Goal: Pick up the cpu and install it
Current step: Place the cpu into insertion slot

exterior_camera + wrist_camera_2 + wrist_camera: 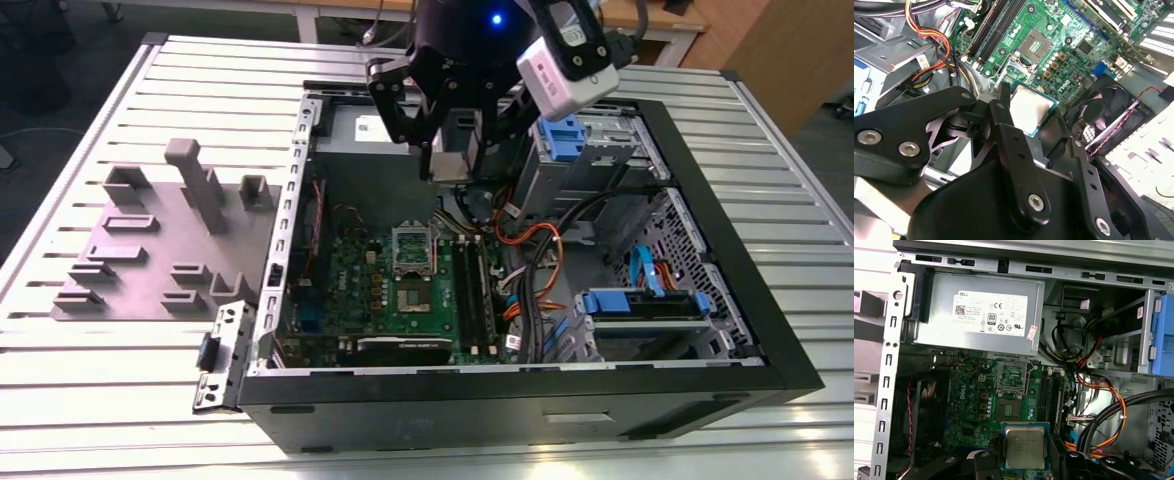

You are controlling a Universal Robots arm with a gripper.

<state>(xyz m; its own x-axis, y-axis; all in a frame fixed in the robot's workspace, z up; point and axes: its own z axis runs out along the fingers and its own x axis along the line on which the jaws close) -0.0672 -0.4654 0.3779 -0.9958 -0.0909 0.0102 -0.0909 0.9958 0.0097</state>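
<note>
First wrist view shows the cpu [1025, 446] clamped by its edges between the jaws, above the motherboard [969, 390], not yet over the open socket [1010, 409]. I judge a tilted or misaligned descent could bend socket pins; the narrow hold may slip.

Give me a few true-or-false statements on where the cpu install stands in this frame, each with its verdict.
1. The end effector grips the cpu. True.
2. The cpu already sits in its socket. False: the socket is empty, and the cpu is held above the motherboard.
3. The computer case lies open, with its inside showing. True.
4. The grey fixture plate lies inside the case. False: the fixture plate lies on the table outside the case, at the exterior view's left.
</note>
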